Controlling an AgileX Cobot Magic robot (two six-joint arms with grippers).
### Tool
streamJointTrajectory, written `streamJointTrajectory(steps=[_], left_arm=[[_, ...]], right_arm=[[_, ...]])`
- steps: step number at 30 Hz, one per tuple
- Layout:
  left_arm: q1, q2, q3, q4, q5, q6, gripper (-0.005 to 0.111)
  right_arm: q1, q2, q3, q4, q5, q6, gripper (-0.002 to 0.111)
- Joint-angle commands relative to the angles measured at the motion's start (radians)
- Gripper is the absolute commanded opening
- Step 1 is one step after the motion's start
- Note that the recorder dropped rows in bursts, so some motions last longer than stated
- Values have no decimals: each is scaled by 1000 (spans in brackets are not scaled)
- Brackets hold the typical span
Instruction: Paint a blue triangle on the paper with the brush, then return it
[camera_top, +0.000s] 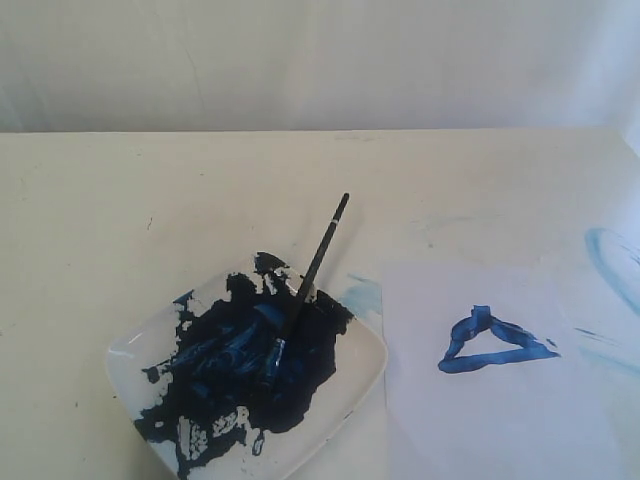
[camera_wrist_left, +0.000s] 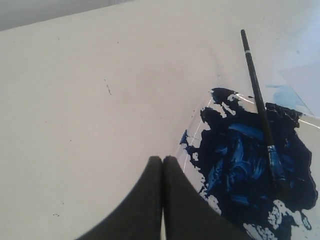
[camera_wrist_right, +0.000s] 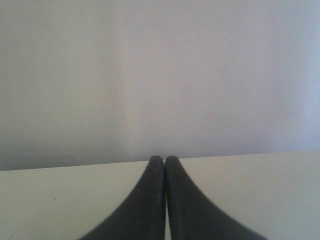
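The black-handled brush (camera_top: 312, 270) lies across the white paint dish (camera_top: 365, 375), its tip in the dark-blue puddle (camera_top: 245, 365) and its handle sticking out over the far rim. On the white paper (camera_top: 500, 400) to the right sits the blue triangle (camera_top: 492, 342), a thick dark outline. Neither gripper shows in the exterior view. In the left wrist view my left gripper (camera_wrist_left: 163, 159) is shut with nothing in it, just off the dish edge (camera_wrist_left: 192, 140), with the brush (camera_wrist_left: 257, 95) beyond. My right gripper (camera_wrist_right: 164, 159) is shut and empty, facing the table's edge and a pale wall.
Faint light-blue smears (camera_top: 362, 292) mark the cream tabletop (camera_top: 120, 220) by the dish, and a light-blue curved stroke (camera_top: 610, 262) lies at the right edge. A pale wall (camera_top: 320, 60) rises behind the table.
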Motion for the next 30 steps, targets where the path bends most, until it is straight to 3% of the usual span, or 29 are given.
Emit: streamJointTrajectory(steps=[1, 7, 18, 24, 28, 30], left_arm=[[51, -254, 24, 12, 9, 3, 0], [133, -678, 87, 72, -74, 41, 0], [131, -655, 373, 61, -141, -39, 0], [131, -654, 554, 74, -300, -239, 0], [131, -655, 636, 276, -304, -509, 0], [131, -666, 636, 375, -153, -574, 0]], right_arm=[[-5, -3, 5, -6, 12, -12, 0], [-5, -3, 5, -6, 12, -12, 0], [-5, -3, 5, -6, 7, -12, 0], [-5, -3, 5, -6, 7, -12, 0], [-5, -3, 5, -6, 7, -12, 0], [-5, -3, 5, -6, 7, -12, 0]])
